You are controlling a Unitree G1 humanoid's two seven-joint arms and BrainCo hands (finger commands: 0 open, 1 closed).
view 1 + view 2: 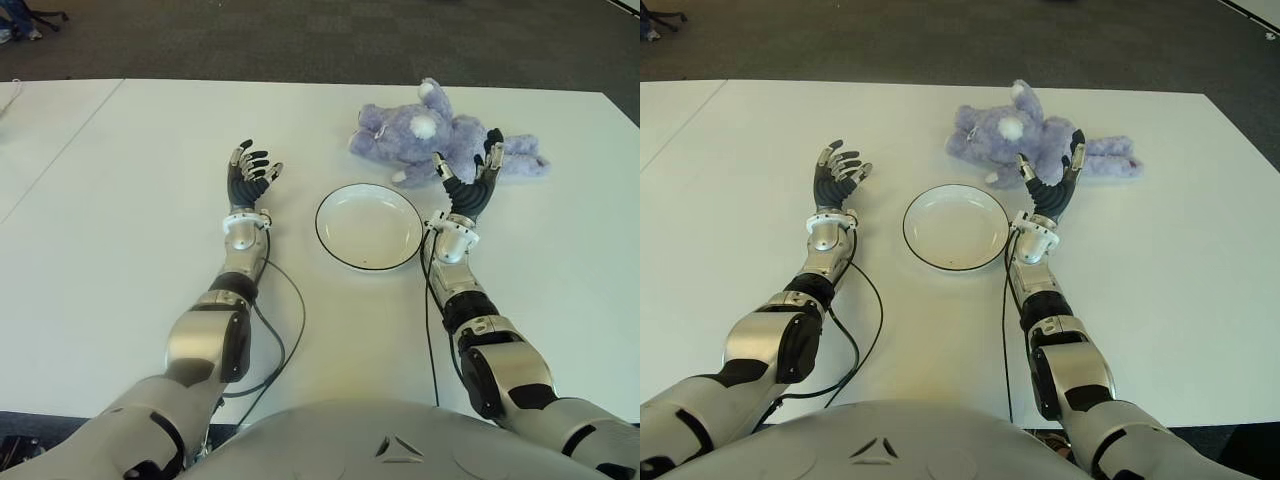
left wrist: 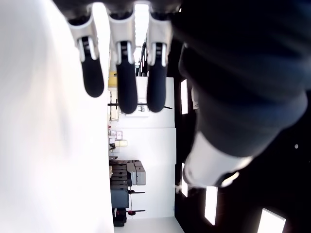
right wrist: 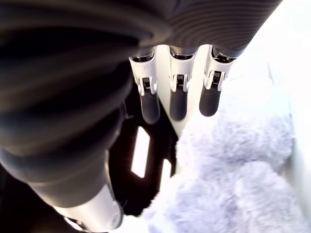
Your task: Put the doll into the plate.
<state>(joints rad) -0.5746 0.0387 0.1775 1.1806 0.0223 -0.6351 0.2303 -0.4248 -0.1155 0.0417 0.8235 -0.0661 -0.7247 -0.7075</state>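
Left eye view shows the right robot hand [image 1: 468,180] raised, fingers spread and empty, at the doll [image 1: 440,134]; the left robot hand [image 1: 252,172] likewise splayed left of the plate [image 1: 335,250].

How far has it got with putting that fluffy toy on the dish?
Nothing is done yet: the plate holds nothing. The right hand is open next to the purple doll, without a grasp. The left hand is open left of the plate. Grasping, lifting and placing remain.
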